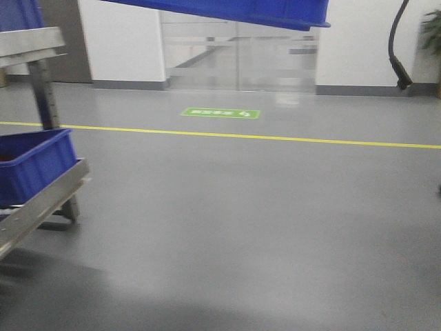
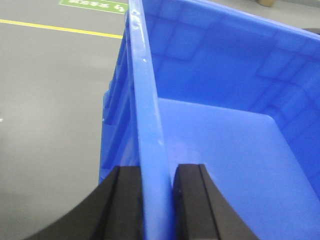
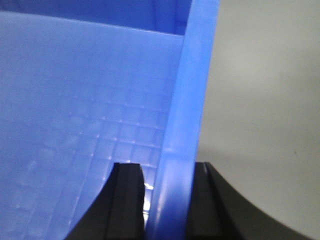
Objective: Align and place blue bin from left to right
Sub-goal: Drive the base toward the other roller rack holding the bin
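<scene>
The blue bin point(image 1: 227, 10) hangs in the air, only its underside and rim showing along the top edge of the front view. In the left wrist view my left gripper point(image 2: 156, 172) is shut on the bin's left wall rim, one black finger point(image 2: 125, 200) outside and the other inside the bin point(image 2: 220, 145). The right wrist view shows my right gripper point(image 3: 172, 170) shut on the opposite rim, with the grid-patterned inside of the bin point(image 3: 75, 100) to its left. The bin is empty. Neither gripper appears in the front view.
A metal rack point(image 1: 41, 200) stands at the left with another blue bin point(image 1: 34, 165) on its sloped shelf. Grey floor stretches ahead, crossed by a yellow line point(image 1: 275, 138), with a green floor sign point(image 1: 220, 113) beyond. A black hose point(image 1: 396, 48) hangs at the far right.
</scene>
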`<state>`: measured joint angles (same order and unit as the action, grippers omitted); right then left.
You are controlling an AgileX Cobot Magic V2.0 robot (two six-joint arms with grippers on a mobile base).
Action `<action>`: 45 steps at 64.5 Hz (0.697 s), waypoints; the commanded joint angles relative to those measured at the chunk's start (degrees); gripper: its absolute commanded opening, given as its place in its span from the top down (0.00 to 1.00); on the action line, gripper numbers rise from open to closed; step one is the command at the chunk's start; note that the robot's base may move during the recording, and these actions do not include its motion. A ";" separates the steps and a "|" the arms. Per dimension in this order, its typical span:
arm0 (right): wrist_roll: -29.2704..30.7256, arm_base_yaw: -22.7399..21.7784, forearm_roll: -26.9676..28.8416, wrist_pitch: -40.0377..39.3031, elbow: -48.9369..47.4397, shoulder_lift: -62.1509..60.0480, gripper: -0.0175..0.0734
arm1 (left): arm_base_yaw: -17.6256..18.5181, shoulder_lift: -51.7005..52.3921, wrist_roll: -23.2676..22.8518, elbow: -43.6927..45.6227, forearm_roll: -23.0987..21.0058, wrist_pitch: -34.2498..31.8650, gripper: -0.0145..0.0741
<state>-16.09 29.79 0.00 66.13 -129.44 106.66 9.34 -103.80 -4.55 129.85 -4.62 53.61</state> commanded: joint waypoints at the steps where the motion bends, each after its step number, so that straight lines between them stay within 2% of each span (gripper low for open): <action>1: 2.05 0.01 -0.90 -4.01 -1.16 -1.62 0.97 | 0.04 1.81 0.94 1.00 0.31 -6.63 0.96; 45: 2.05 0.01 -0.90 -4.01 -1.16 -1.62 0.97 | 0.04 1.81 0.94 1.00 0.31 -6.63 0.96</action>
<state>-16.09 29.79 0.00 66.13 -129.44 106.66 9.34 -103.80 -4.55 129.85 -4.62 53.47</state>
